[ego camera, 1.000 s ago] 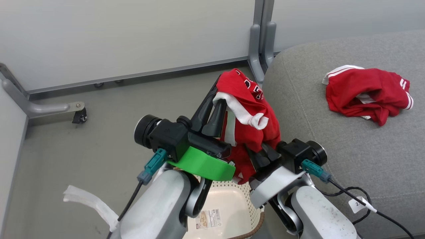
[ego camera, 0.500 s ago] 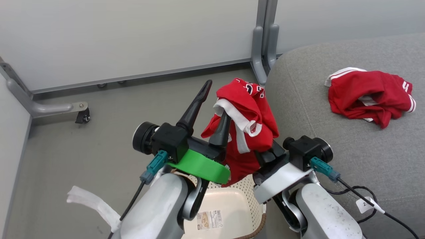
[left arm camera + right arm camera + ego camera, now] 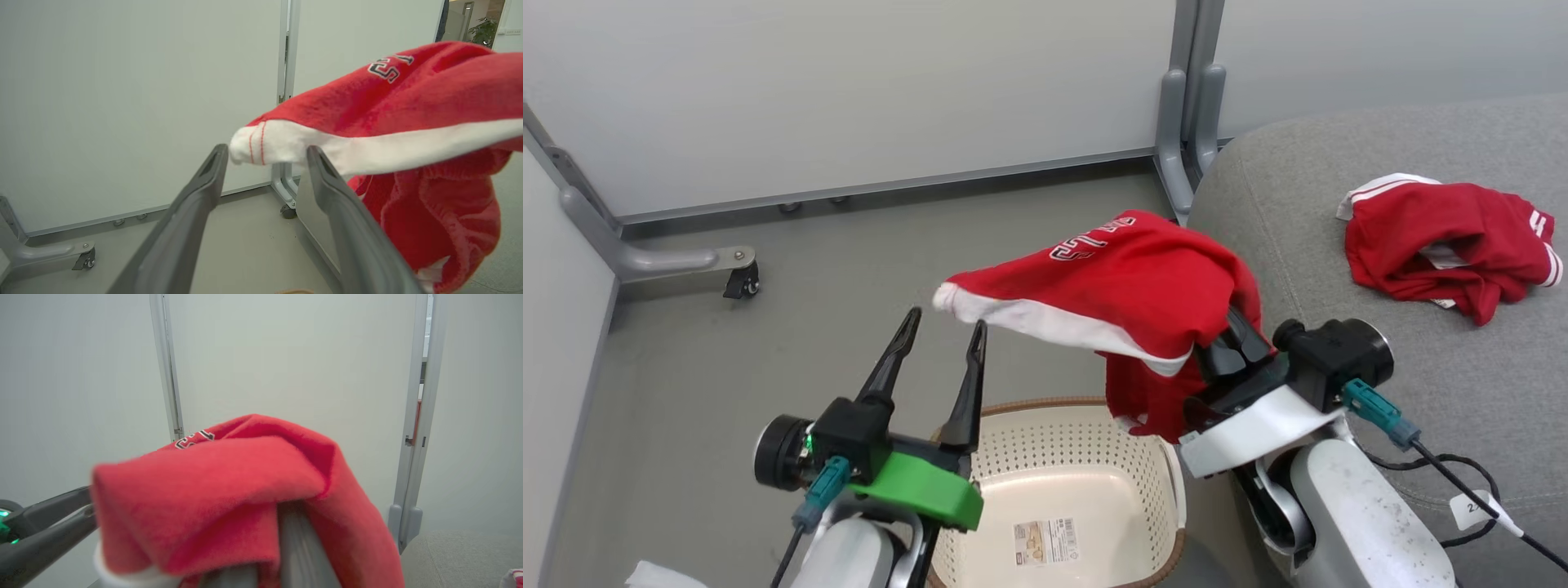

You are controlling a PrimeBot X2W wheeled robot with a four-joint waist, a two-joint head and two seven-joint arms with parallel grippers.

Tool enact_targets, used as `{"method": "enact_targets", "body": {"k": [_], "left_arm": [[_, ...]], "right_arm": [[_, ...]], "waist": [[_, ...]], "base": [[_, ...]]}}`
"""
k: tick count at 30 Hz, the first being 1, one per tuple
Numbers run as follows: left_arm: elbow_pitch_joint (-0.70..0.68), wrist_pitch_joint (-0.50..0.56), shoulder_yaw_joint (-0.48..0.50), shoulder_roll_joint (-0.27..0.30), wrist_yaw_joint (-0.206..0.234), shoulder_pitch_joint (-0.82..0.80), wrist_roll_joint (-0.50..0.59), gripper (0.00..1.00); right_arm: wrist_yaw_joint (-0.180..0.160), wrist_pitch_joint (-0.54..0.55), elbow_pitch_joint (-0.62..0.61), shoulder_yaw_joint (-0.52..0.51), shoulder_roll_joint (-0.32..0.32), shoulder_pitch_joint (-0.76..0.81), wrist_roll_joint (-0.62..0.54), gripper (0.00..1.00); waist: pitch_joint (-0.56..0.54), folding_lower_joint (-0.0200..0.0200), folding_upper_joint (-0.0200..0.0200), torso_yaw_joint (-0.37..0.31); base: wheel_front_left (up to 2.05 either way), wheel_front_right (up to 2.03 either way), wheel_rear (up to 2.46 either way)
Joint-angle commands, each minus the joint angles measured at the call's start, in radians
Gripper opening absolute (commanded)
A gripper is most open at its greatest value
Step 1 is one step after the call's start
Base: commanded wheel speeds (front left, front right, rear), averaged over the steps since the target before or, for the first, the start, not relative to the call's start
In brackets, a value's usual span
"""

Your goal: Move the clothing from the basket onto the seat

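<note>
Right gripper [image 3: 1235, 341] clamped on numbered garment [image 3: 1143, 278], fingertips buried in the cloth. Garment hangs in the air above far right corner of basket [image 3: 1078, 441], beside left edge of seat [image 3: 1339, 384]. Its white-banded end stretches toward left gripper [image 3: 946, 322], which has its fingers spread and holds nothing. Basket sits on floor, paper label [image 3: 1045, 541] inside. Second garment [image 3: 1445, 241] lies crumpled on seat.

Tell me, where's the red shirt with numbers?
The shirt hangs mid head view from the right gripper, above the basket, left of the seat.
</note>
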Motion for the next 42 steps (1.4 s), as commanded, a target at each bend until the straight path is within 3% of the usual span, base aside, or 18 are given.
{"method": "enact_targets", "body": {"k": [1,13,18,27,42], "left_arm": [[0.002,0.0,0.021,0.009,-0.004,0.034,0.019,1.0],[0.011,0.0,0.186,0.0,-0.039,0.218,0.13,1.0],[0.001,0.0,0.239,-0.023,-0.034,0.284,0.14,1.0],[-0.025,0.0,0.282,-0.036,-0.047,0.343,0.147,1.0],[-0.029,0.0,0.266,-0.037,-0.027,0.326,0.101,1.0]], "right_arm": [[0.0,-0.001,-0.011,-0.016,-0.009,0.016,-0.004,0.0],[0.0,-0.001,-0.046,-0.1,-0.025,0.05,-0.019,0.0],[0.0,-0.001,-0.048,-0.117,-0.024,0.062,-0.021,0.0],[0.0,-0.001,-0.05,-0.128,-0.02,0.071,-0.02,0.0],[0.0,-0.001,-0.043,-0.125,-0.018,0.071,-0.017,0.0]], "waist": [[0.006,0.0,0.0,0.01],[0.015,0.0,0.0,0.066],[0.01,0.0,0.0,0.083],[0.009,0.0,0.0,0.102],[0.0,0.0,0.0,0.1]], "base": [[0.0,0.0,0.0],[0.0,0.0,0.0],[0.0,0.0,0.0],[0.0,0.0,0.0],[0.0,0.0,0.0]]}}
